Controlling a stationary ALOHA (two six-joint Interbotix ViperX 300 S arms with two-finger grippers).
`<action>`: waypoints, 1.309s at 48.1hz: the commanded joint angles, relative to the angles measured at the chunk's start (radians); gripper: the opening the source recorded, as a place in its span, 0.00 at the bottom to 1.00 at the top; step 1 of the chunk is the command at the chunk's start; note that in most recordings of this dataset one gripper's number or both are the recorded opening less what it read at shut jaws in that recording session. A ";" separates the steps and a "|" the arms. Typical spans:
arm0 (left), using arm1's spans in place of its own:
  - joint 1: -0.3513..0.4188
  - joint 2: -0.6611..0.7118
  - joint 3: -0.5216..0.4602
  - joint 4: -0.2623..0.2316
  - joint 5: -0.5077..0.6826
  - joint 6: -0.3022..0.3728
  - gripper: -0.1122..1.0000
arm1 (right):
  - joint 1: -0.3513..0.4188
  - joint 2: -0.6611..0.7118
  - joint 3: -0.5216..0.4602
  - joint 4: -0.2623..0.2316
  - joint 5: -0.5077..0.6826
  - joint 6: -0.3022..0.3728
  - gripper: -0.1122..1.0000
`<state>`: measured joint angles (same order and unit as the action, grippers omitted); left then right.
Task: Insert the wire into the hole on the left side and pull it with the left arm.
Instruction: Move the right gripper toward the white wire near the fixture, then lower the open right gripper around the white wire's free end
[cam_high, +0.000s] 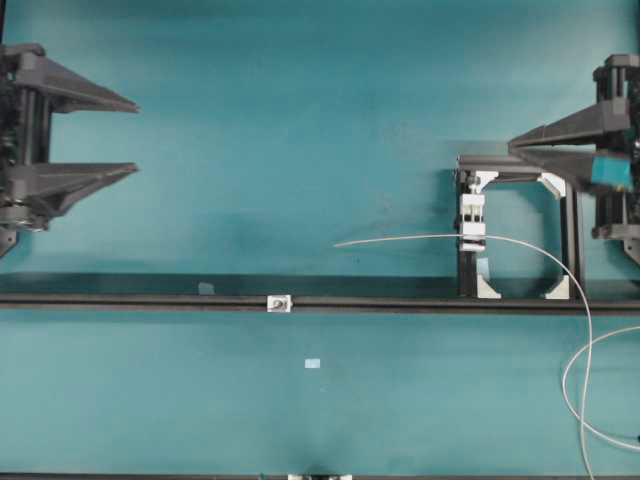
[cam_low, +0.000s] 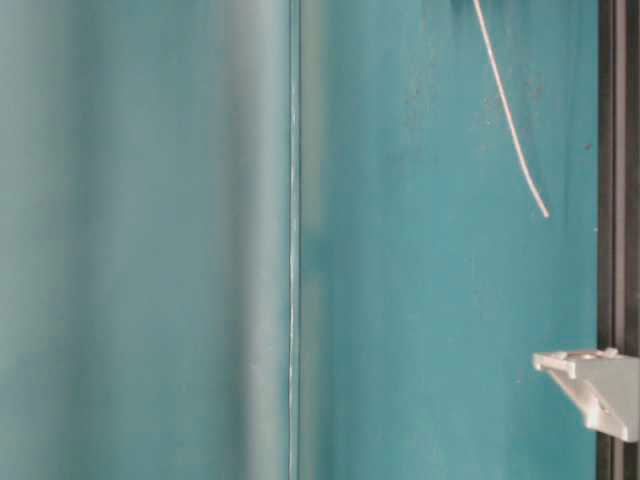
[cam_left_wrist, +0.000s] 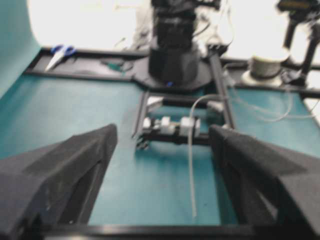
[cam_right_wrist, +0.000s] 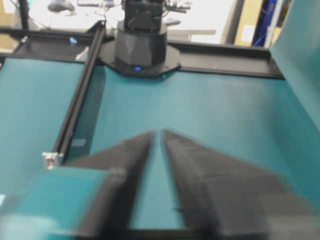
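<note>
Teal counter (cam_high: 300, 120), both arms parked at opp. edges. Wire (cam_high: 400, 240) sits clipped in a stand beside the right fingers (cam_high: 520, 147) (nearly closed, empty), tip aimed twd the hole (cam_high: 279, 302), prob. to ease pickup. Left fingers (cam_high: 135, 137) spread wide, empty, well apart.

The wire (cam_high: 420, 239) runs left from a clamp stand (cam_high: 472, 222) at the right, its free end over open table. The hole (cam_high: 279, 302) sits on a rail (cam_high: 120, 299) nearer, left of that tip.
</note>
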<state>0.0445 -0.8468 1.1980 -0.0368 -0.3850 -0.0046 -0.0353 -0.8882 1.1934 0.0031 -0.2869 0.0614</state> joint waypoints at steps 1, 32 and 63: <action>0.011 0.025 -0.021 -0.002 -0.020 -0.002 0.57 | -0.003 0.009 -0.012 0.000 -0.008 0.002 0.54; 0.026 0.040 0.023 -0.003 -0.023 0.002 0.64 | -0.003 0.127 -0.041 0.002 -0.003 0.112 0.62; 0.041 0.100 0.055 -0.002 -0.020 0.002 0.64 | 0.012 0.393 -0.132 0.002 -0.008 0.118 0.62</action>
<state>0.0813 -0.7854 1.2686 -0.0383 -0.3988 -0.0046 -0.0307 -0.5170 1.0922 0.0031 -0.2869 0.1779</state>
